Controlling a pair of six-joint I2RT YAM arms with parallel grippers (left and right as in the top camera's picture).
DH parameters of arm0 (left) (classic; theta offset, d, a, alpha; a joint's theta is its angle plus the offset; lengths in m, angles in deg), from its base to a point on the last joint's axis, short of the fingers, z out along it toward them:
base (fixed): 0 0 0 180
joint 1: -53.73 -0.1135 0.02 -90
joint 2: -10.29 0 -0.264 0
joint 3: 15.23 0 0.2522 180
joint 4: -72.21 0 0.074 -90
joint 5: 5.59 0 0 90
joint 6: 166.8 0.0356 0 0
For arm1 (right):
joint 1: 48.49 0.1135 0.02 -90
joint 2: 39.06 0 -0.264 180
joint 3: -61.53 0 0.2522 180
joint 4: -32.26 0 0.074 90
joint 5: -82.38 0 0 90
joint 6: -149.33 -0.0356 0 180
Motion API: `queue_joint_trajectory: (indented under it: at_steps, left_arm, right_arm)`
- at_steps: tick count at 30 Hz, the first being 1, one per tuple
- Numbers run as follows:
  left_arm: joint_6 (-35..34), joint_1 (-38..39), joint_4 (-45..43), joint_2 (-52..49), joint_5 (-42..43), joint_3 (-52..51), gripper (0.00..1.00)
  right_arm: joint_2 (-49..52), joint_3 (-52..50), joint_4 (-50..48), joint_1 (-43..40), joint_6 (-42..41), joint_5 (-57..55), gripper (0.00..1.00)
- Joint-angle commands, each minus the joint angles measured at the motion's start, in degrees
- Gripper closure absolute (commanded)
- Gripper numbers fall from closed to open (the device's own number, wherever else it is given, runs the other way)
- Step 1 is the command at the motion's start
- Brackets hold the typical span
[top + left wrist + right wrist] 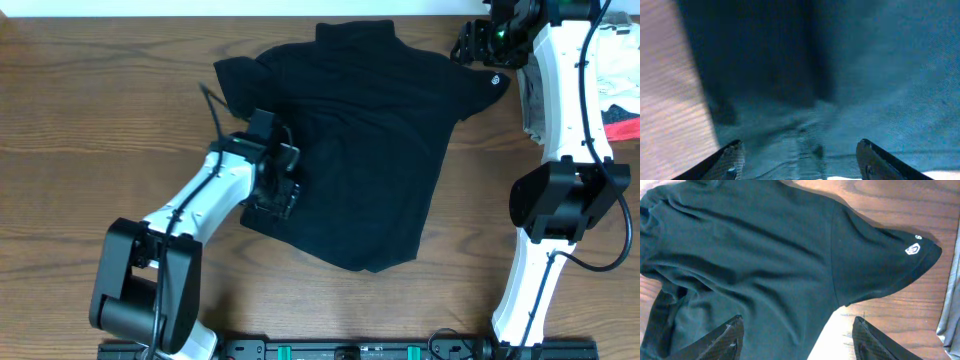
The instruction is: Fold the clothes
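Shirt: a black shirt (370, 130) lies spread on the wooden counter (90, 90), in the middle, with the collar at the far side.
Sleeve: the right sleeve (880, 260) carries a small white logo (913, 249).
Left pincer: the left pincer (272, 195) is over the near left edge of the shirt, its fingers (730, 160) wide apart with only cloth below; I cannot tell whether they touch it.
Right pincer: the right pincer (478, 42) is open above the right sleeve, holding nothing.
Other clothes: a pile (620, 95) lies at the far right edge.

Black short-sleeve shirt (370, 140) lies spread flat on wooden table, collar toward far edge, small white logo on right-side sleeve.
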Motion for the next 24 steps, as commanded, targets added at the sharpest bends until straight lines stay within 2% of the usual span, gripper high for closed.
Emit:
queue_joint_trajectory:
  at_steps: [1, 5, 11, 24]
  left_arm:
    - [4.76, 0.76, -0.72, -0.35, 0.42, -0.46, 0.32]
    - [4.72, 0.74, -1.51, -0.39, -1.31, -1.31, 0.47]
    - [4.07, 0.74, -1.51, -1.20, -3.58, -1.86, 0.55]
    - [2.71, 0.74, -0.48, -5.16, -6.47, -1.86, 0.55]
  right_arm:
    - [0.22, 0.17, 0.33, 0.59, 0.90, 0.22, 0.32]
    - [0.22, 0.17, 0.59, 0.59, 0.90, 0.22, 0.32]
    - [0.22, 0.17, 0.63, 0.59, 0.92, 0.22, 0.32]
    - [0.22, 0.17, 1.36, 0.59, 2.21, 0.17, 0.31]
